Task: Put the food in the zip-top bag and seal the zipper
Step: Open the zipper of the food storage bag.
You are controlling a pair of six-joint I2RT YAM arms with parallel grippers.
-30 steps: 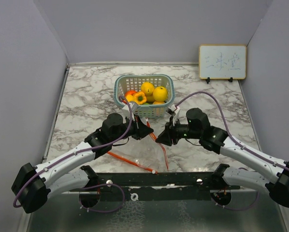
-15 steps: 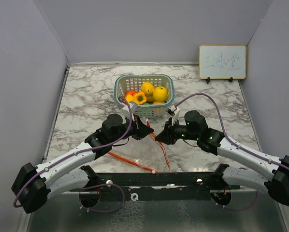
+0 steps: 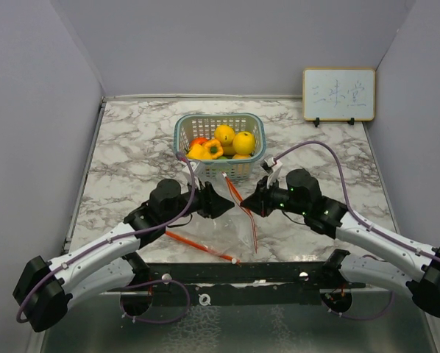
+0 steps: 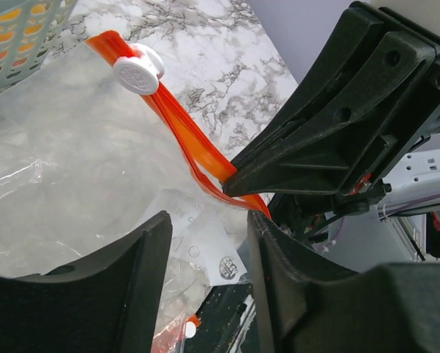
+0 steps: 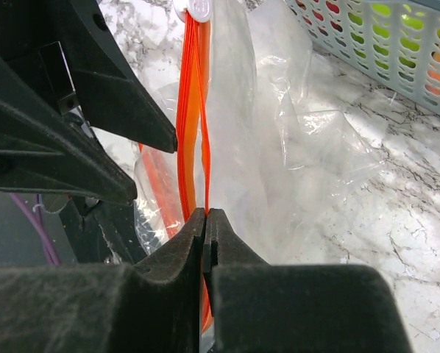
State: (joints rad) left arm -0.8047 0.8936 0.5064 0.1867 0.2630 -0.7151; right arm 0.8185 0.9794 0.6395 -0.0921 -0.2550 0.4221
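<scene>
Your marble table (image 3: 132, 147) carries the teal basket (image 3: 182, 132), with all the food (image 3: 243, 142) inside it. The zip-top bag (image 3: 218, 237) lies crumpled just in front of the basket, between both arms. Your right gripper (image 5: 206, 220) is clamped on the zipper (image 5: 193, 110). Your left gripper (image 4: 205, 229) stands released, jaws apart, beside that strip.

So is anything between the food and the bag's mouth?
Only the near wall of the basket: the food sits inside it, with the zip-top bag lying just in front. The right gripper is shut on the zipper, whose two tracks look barely parted above its jaws.
</scene>
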